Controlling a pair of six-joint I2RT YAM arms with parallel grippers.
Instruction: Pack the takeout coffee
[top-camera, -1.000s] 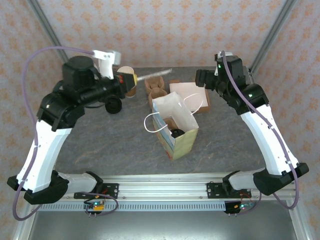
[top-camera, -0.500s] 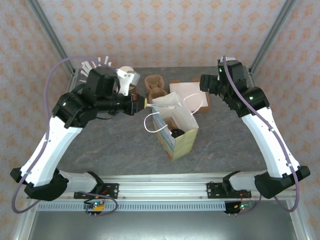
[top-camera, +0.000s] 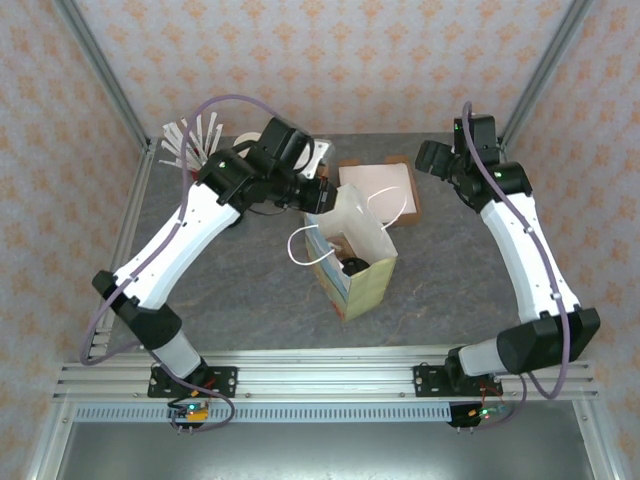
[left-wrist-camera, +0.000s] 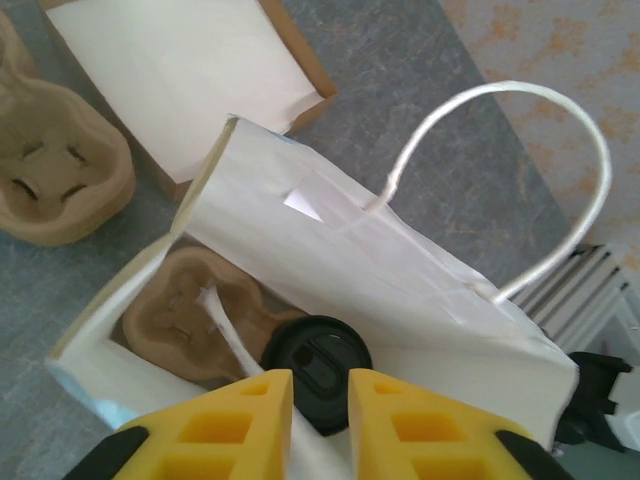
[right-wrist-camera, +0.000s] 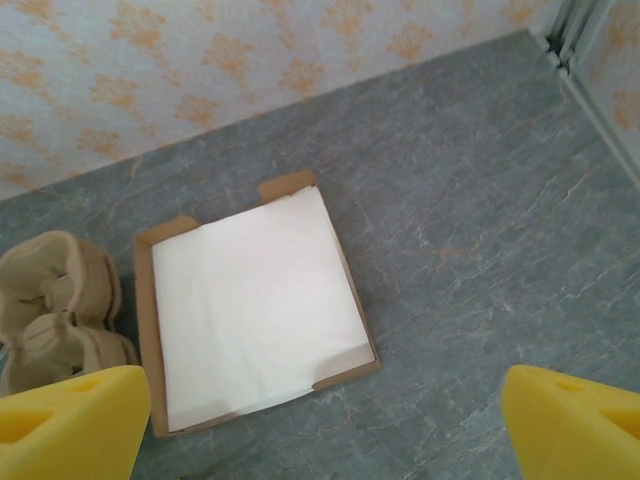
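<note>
**Top view.** White paper bag with a green-yellow side panel (top-camera: 352, 228) stands mid-tabletop (top-camera: 230, 290). The left gripper (top-camera: 322, 196) hangs at the bag's far-left rim. The takeout coffee (top-camera: 352, 266) is down inside the bag. Its round black lid shows; the cup body is hidden. The right gripper (top-camera: 428, 158) is far right, well apart from the bag.

**Left wrist.** Jaws are parted by a narrow gap with a white straw between them. The lid lies directly below, beside a brown moulded-pulp cup carrier (left-wrist-camera: 185, 315) in the bag. Cannot tell if the cup is seated in a well.

Judgement: the cup looks placed. Best to lift straight up, clear of the bag wall. The white cord handle (left-wrist-camera: 560, 130) arches close by, and snagging it could tip the bag.

**Right wrist.** Jaws are spread wide and empty. Below them are a shallow brown cardboard box of white napkins (right-wrist-camera: 143, 330) and, left of it, a loose pulp carrier (right-wrist-camera: 60, 300).
</note>
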